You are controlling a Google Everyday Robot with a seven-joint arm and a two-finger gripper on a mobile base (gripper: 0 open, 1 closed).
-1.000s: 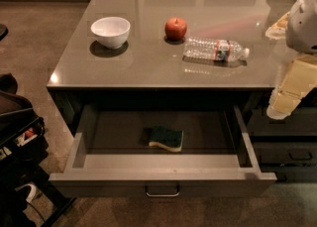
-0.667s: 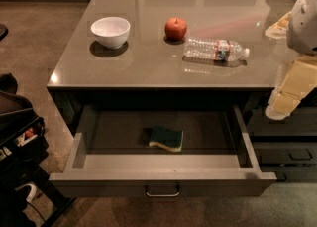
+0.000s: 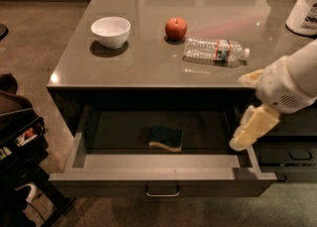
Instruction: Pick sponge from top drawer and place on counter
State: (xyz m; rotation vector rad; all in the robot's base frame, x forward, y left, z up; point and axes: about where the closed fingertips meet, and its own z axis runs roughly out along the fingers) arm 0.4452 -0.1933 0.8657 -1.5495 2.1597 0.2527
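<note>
Gripper (image 3: 253,126), cream-coloured at the end of the white arm, hangs over the right end of the wide grey pulled-out top drawer (image 3: 158,174), just above its side wall; it carries nothing, and it is spread fully open

Nearest is the drawer's flat front with its small silver bar handle (image 3: 162,191). Inside, about mid-floor and apart from every wall, lies the small rectangular sponge with a dark green scouring face over yellow foam (image 3: 166,138), flat, green side up, well to the left of the gripper. It is the only thing I can see in the drawer

I judge the sponge very light and soft. It should squash under a squeeze rather than slip, and nothing about it is fragile. The best hold is probably from above, across its shorter width, pinching deep enough to catch the foam layer as well as the thin scouring face

Beyond lies the glossy grey-brown slab counter (image 3: 148,62), bearing a white ceramic bowl (image 3: 111,31), a red apple (image 3: 176,28) and a clear plastic water bottle (image 3: 215,50) on its side; a white tub (image 3: 304,5) stands at the far right

Against a second ago, the gripper has come down and leftwards from beside the counter's right edge towards the drawer; the sponge and the counter items have not shifted
</note>
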